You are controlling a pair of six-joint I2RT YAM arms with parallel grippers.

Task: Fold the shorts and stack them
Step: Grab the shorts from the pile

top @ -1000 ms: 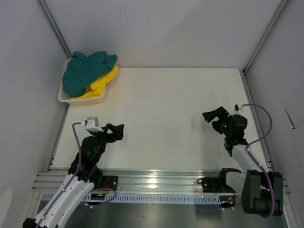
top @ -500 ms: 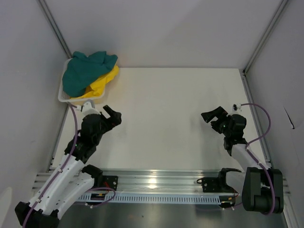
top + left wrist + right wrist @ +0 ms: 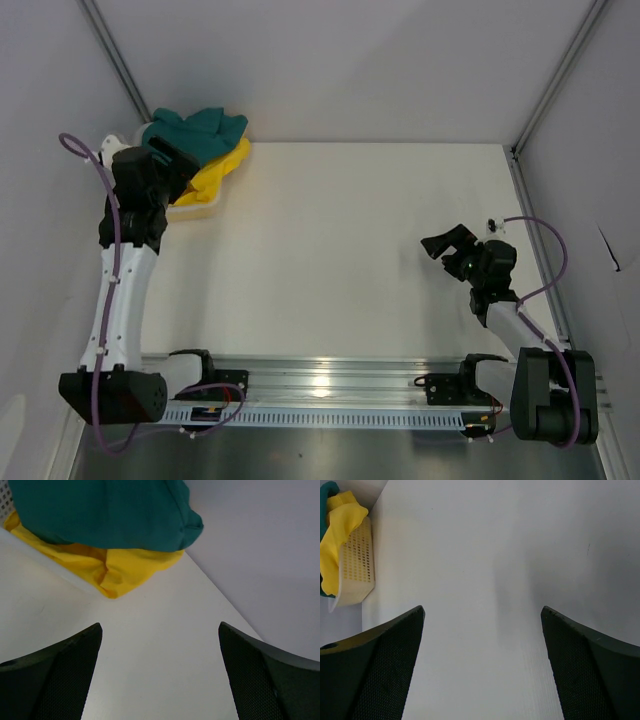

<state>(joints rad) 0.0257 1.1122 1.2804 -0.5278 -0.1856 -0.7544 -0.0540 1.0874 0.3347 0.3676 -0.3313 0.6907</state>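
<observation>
1. While the left claw hangs at the basket in the far-left corner, fingers spread apart and empty, the teal shorts lie just ahead of it, above the yellow shorts.
2. Right claw is well apart from both pairs, over the right side of the surface; its fingers are spread, holding nothing.
3. Surface is white, bare at centre, enclosed by pale walls with metal corner posts.
4. Both pairs are crumpled, unfolded; teal heaped on top, yellow spilling over the basket's rim.
</observation>
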